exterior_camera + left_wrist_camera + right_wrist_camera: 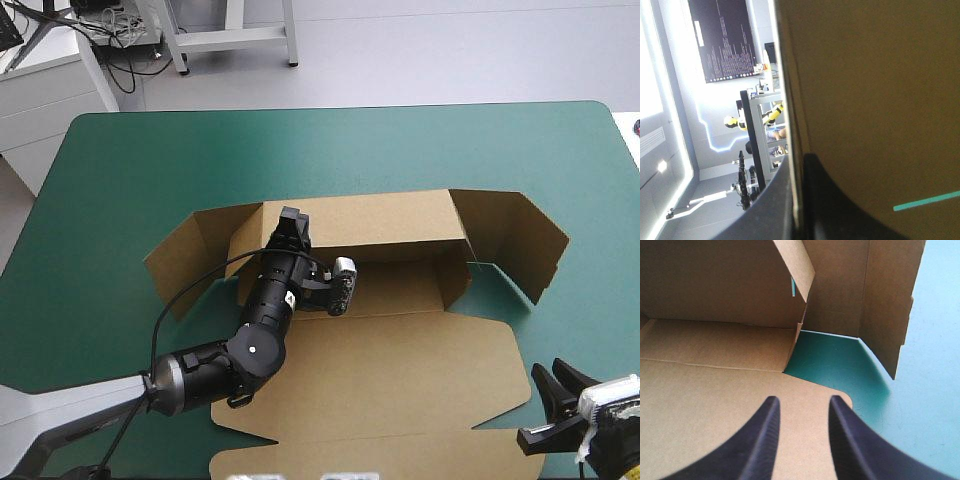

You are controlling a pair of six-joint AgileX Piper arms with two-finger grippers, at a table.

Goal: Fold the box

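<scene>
Left gripper (292, 222) first: its black fingers (837, 215) were all but pressed together, the top edge of a brown sheet nipped between them, and that sheet was the far wall (385, 222) of the box (400, 370). The pinch sat toward the wall's left end, just left of the high view's centre, and it looked placed there to hold the panel upright while the corners got sorted. From that grip the wall ran right across the middle of the frame, with the left side flap (185, 255) and the right side flap (515, 240) angled outward, raised but not yet tucked. The wide lid panel lay flat in the lower centre. Down in the lower right corner was the right gripper (550, 372), fingers only partly open and holding nothing, poised over the lid's rounded corner near the bare gap beside the right flap. It seemed to be waiting for a turn at that flap. The box sat mid-table on the teal-green cover (150, 160), the fold perhaps a third done.
</scene>
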